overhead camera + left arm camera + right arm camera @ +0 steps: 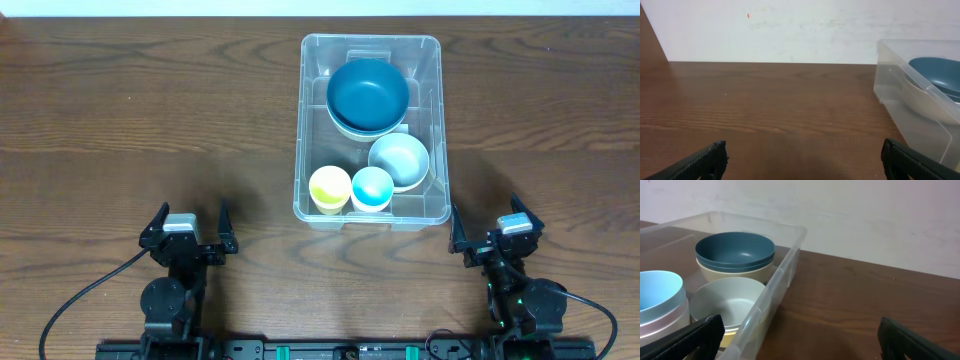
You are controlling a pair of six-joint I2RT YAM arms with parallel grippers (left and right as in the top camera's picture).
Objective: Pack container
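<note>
Clear plastic, the container [299, 130] we faced ran lengthwise away, nearer our right gripper [487, 224] than our left gripper [192, 226], both spread wide, empty.

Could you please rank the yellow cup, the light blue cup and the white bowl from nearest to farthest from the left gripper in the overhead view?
From the left gripper:
1. Yellow cup, in the near left corner of the container.
2. Light blue cup, just right of it.
3. White bowl, farther right and back.
</note>
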